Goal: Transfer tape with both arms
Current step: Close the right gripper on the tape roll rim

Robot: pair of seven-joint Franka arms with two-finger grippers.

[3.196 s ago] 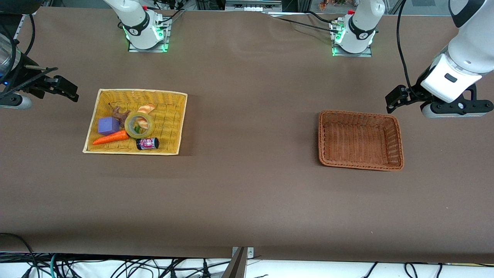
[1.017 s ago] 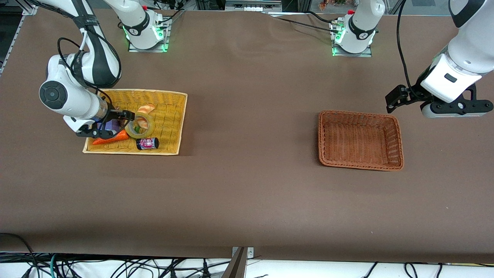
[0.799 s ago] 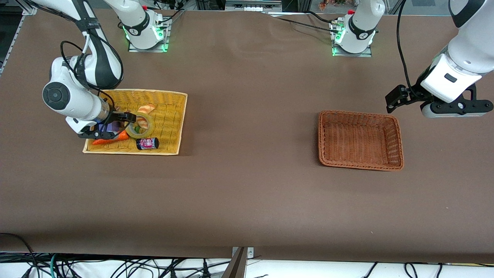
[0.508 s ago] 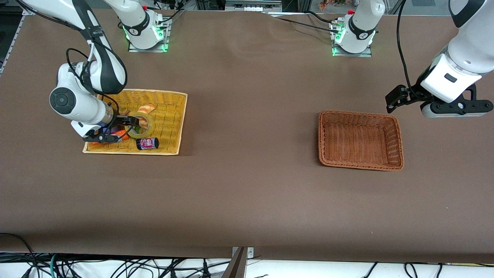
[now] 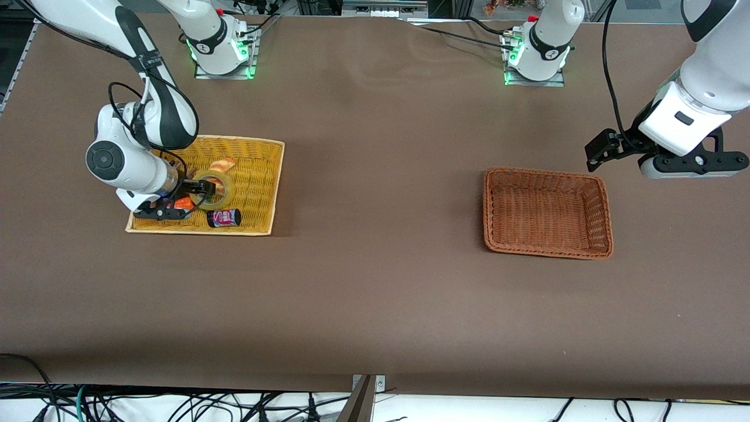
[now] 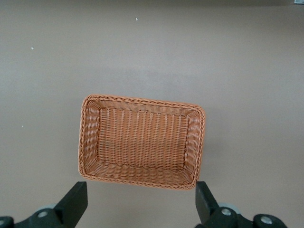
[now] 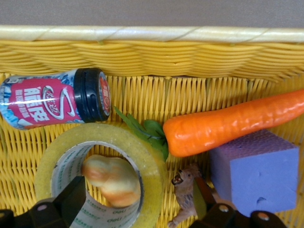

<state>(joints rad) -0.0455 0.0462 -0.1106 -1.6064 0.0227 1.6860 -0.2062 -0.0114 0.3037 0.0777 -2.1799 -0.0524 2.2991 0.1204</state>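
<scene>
The right gripper (image 5: 186, 199) hangs low in the yellow basket (image 5: 258, 176) with its fingers (image 7: 71, 199) spread wide, straddling one side of the tape (image 7: 102, 175), which lies flat among a croissant (image 7: 111, 179), carrot (image 7: 232, 127), can (image 7: 54, 103) and purple cube (image 7: 254, 173). The left gripper (image 6: 141, 206) waits, fingers wide and empty, over the table (image 5: 375, 281) just beside the brown basket (image 6: 141, 141).

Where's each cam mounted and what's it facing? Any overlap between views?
Front: high across the table, facing both bases; both arms show, right end effector in the yellow basket, at the tape.
Left wrist: above the brown basket, looking down; left end effector, fingers open.
Right wrist: close over tape, can, carrot; right end effector open.
Shared: front and left wrist both see the brown basket.
</scene>
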